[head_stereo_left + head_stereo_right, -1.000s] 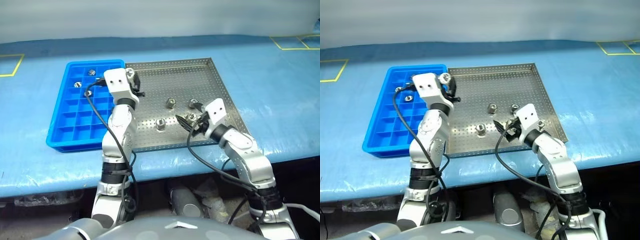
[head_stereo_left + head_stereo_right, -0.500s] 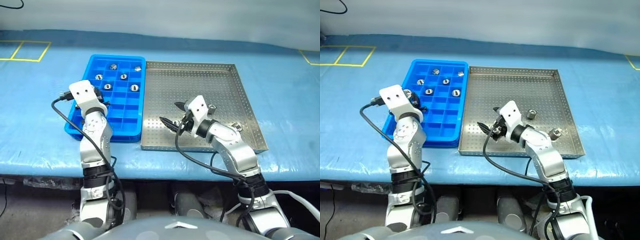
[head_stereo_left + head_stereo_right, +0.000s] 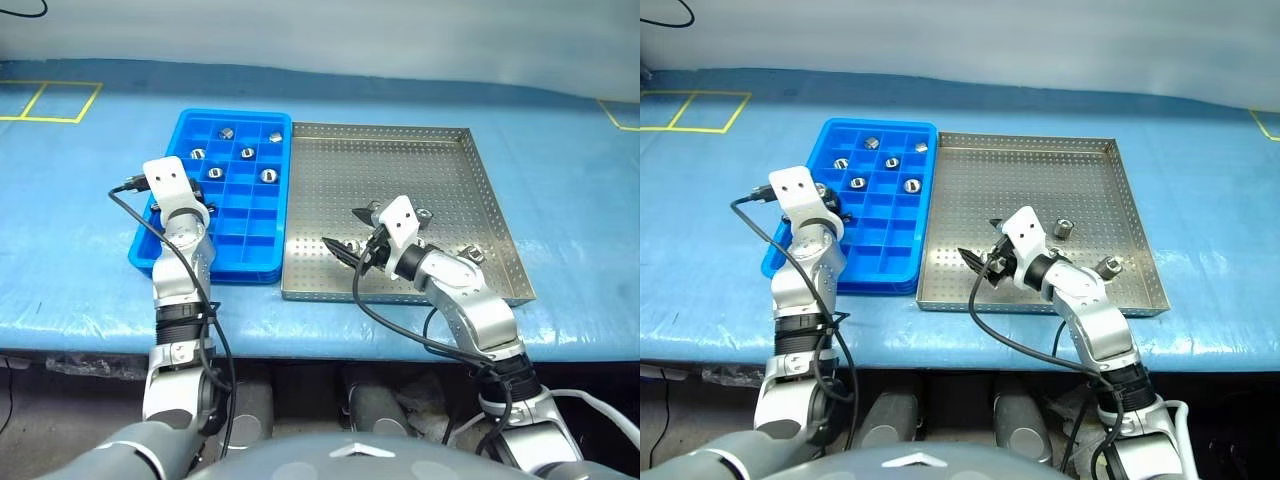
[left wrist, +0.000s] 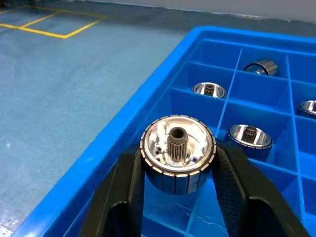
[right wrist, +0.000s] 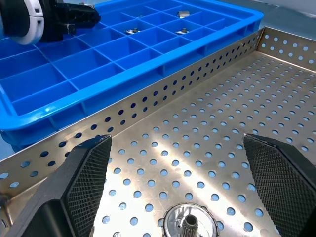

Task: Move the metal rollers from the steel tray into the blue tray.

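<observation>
Left wrist view: the left gripper (image 4: 178, 190), fingers clamped on a metal roller (image 4: 178, 153), has swung from the steel tray (image 3: 400, 170) over the blue tray (image 3: 200, 255) (release looks next), while the right gripper (image 5: 180, 175) waits spread above another.

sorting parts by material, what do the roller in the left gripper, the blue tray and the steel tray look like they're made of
Roller held in the left gripper: looks like polished metal, with a mirror-bright face, a segmented rim and a darker toothed hub.
Blue tray: probably moulded plastic, uniform glossy blue with thin smooth dividers.
Steel tray: looks like sheet metal, dull grey, with even rows of round holes and soft reflections.
</observation>
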### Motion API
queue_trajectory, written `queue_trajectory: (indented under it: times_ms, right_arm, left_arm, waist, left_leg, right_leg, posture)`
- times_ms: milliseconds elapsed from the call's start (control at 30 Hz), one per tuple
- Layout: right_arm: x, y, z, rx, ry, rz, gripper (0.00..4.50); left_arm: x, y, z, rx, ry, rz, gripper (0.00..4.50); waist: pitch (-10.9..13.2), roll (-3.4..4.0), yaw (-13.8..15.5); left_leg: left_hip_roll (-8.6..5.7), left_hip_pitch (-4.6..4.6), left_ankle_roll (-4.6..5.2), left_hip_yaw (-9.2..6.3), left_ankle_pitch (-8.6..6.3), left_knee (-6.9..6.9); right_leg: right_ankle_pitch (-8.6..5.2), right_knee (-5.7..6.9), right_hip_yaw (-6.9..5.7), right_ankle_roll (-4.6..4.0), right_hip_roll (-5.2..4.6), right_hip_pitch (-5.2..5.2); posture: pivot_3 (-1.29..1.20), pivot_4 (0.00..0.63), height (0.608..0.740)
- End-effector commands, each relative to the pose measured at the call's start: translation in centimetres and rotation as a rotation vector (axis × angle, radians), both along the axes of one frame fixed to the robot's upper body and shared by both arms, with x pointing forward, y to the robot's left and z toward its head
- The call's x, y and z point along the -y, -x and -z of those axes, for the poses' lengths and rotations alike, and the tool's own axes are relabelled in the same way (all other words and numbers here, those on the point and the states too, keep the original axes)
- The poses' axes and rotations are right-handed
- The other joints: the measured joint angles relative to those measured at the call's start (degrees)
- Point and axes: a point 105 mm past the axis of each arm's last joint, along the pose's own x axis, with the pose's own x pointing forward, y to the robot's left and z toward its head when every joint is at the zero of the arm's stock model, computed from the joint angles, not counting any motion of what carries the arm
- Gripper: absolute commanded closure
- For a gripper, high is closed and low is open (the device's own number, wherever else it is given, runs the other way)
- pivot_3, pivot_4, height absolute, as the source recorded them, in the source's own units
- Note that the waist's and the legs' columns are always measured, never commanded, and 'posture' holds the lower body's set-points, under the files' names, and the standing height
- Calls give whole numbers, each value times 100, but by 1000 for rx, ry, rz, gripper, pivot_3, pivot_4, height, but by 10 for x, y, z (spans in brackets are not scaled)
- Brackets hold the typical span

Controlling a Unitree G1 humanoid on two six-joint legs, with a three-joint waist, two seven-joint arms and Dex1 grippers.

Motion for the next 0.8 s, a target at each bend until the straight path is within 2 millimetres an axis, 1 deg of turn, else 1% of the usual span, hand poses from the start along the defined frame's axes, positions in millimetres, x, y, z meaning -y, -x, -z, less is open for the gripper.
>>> queue_trajectory:
  times_ms: [33, 100, 200, 267, 300, 333, 433, 467, 533, 600, 667, 700, 733, 800]
  right_arm:
    - [2, 1, -15, 59, -12, 10, 0]
    - [3, 1, -15, 59, -12, 13, 0]
    - [3, 0, -16, 63, -14, 19, 0]
    - [4, 0, -17, 66, -16, 22, 0]
    - [5, 0, -18, 69, -16, 24, 0]
    - [6, 0, -18, 71, -16, 27, 0]
    - [11, 0, -19, 68, -23, 58, 0]
    - [13, 2, -19, 62, -32, 69, 0]
    - [19, 5, -20, 51, -48, 92, 0]
    - [25, 8, -19, 40, -67, 122, 0]
    - [36, 10, -19, 45, -57, 169, 0]
    - [39, 12, -20, 45, -65, 186, 0]
    - [43, 14, -19, 37, -73, 204, 0]
    - [49, 16, -13, 24, -47, 227, 0]
  left_arm:
    - [-4, -8, -12, 32, 0, -20, 2804]
    - [-5, -8, -10, 20, 3, -36, 2068]
    - [-5, -7, -15, 43, -10, -52, 1201]
    - [-1, -6, -29, 128, -38, -32, 432]
    - [7, -6, -40, 192, -42, 17, 113]
    - [15, -5, -49, 247, -28, 71, 20]
    - [47, 2, -72, 385, 37, 286, 20]
    - [58, 5, -77, 413, 26, 356, 20]
    - [77, 12, -82, 429, -20, 484, 20]
    - [102, 19, -80, 424, -48, 643, 20]
    - [134, 29, -67, 370, -66, 830, 20]
    - [144, 33, -59, 335, -69, 896, 20]
    - [152, 36, -50, 296, -74, 947, 20]
    - [162, 39, -36, 230, -60, 998, 20]
  waist:
    - [0, 0, -5]
    - [0, 0, -14]
    - [0, 0, -42]
    - [0, 0, -60]
    - [0, 0, -77]
    - [0, 0, -87]
    - [0, 0, -109]
    - [0, 0, -118]
    - [-1, 1, -143]
    - [-1, 2, -183]
    - [-2, 4, -325]
    - [-6, 11, -401]
    - [-6, 10, -432]
    - [-6, 10, -517]
  left_leg:
    - [0, 0, 0, -1, 0, 0]
    - [0, 1, 0, -1, 0, 0]
    - [0, 0, 0, -1, 0, 0]
    - [0, 0, 0, -1, 0, 0]
    - [0, -1, 0, -2, 0, 0]
    - [0, -1, 0, -1, 0, 0]
    - [0, -5, 0, -1, 0, 0]
    - [0, -5, -1, -1, 0, 0]
    - [-1, -4, 0, -1, 0, 2]
    - [-1, -2, 0, 0, 0, 2]
    - [0, -2, 0, 2, 0, 6]
    - [1, -1, 0, 4, 0, 15]
    - [0, 0, 1, 3, -1, 16]
    - [0, -2, 2, 4, -2, 22]
  right_leg:
    - [0, 0, -1, 0, 0, 0]
    - [0, 0, -1, 0, 0, 0]
    - [0, 0, -1, 0, 0, 0]
    - [1, 0, -1, -1, -1, 0]
    - [3, 0, -1, -4, -1, 0]
    - [6, 0, -1, -9, -2, 0]
    - [10, -1, -2, -15, -3, -1]
    - [10, -1, -2, -15, -4, -1]
    - [9, -2, -1, -13, -4, 1]
    - [6, -2, 1, -9, -3, 1]
    - [1, 1, 2, -1, -3, 2]
    - [0, 9, 5, 1, 0, 1]
    - [-1, 13, 5, 0, -1, 1]
    - [-1, 13, 7, 1, -2, 1]
  posture:
    - [68, 150, 740]
    - [66, 150, 740]
    - [63, 150, 740]
    - [56, 150, 740]
    - [46, 150, 740]
    - [41, 150, 740]
    - [6, 150, 740]
    - [-16, 150, 740]
    - [-28, 150, 740]
    - [-61, 150, 740]
    - [-104, 150, 740]
    - [-112, 150, 740]
    - [-121, 150, 740]
    - [-121, 150, 740]
